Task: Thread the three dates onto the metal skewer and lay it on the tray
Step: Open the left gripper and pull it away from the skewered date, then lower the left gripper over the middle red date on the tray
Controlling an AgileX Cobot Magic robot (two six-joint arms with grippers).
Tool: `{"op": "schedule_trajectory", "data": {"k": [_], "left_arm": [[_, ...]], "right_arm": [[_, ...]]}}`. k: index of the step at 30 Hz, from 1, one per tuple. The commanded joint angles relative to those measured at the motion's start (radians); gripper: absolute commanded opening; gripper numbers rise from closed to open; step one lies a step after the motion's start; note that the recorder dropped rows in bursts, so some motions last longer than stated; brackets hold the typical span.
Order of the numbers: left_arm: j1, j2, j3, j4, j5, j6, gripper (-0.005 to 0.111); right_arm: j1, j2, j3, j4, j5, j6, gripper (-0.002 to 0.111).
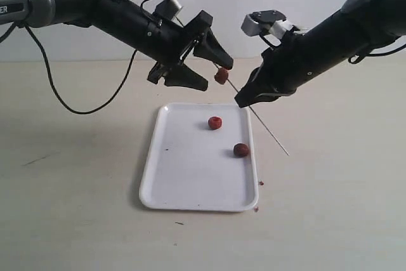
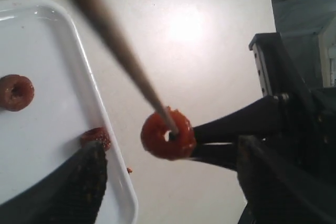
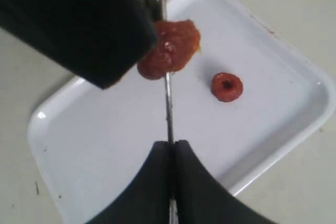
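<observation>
One date (image 1: 221, 75) (image 2: 168, 135) (image 3: 168, 48) is threaded on the thin metal skewer (image 1: 266, 131) (image 2: 121, 51) (image 3: 167, 103), in the air above the tray's far edge. My left gripper (image 1: 217, 75) (image 2: 172, 153) is open, its fingers apart on either side of that date without touching it. My right gripper (image 1: 244, 101) (image 3: 170, 148) is shut on the skewer below the date, holding it slanted. Two more dates (image 1: 215, 122) (image 1: 241, 150) lie on the white tray (image 1: 190, 182) (image 3: 105, 145); the left wrist view shows them too (image 2: 16, 92) (image 2: 95, 136).
The tray lies on a pale tabletop (image 1: 76, 207). A black cable (image 1: 76, 109) hangs from the left arm in a loop. Small red crumbs (image 1: 260, 183) lie beside the tray's near right corner.
</observation>
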Motion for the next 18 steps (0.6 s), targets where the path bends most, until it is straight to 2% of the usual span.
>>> {"op": "schedule_trajectory", "data": {"k": [1,5,9,13,16,18], "left_arm": [[-0.01,-0.003,-0.003,0.043,0.028,0.041,0.069],[-0.01,-0.003,-0.003,0.143,0.004,0.043,0.069],[-0.035,-0.003,-0.003,0.35,-0.095,0.034,0.069],[-0.084,-0.003,-0.003,0.628,-0.223,-0.154,0.069],[-0.132,-0.003,-0.003,0.758,-0.268,-0.235,0.069],[-0.161,-0.001,-0.003,0.82,-0.288,-0.348,0.069]], "right_arm": [[-0.036,0.0,-0.009,-0.053,-0.133,0.128,0.0],[-0.093,0.0,-0.009,-0.185,-0.174,0.288,0.0],[-0.148,0.0,-0.009,-0.205,-0.158,0.348,0.0],[-0.155,0.0,-0.009,-0.205,-0.159,0.346,0.0],[-0.152,0.0,-0.01,-0.196,-0.179,0.342,0.0],[-0.152,0.0,-0.01,-0.196,-0.185,0.34,0.0]]}}
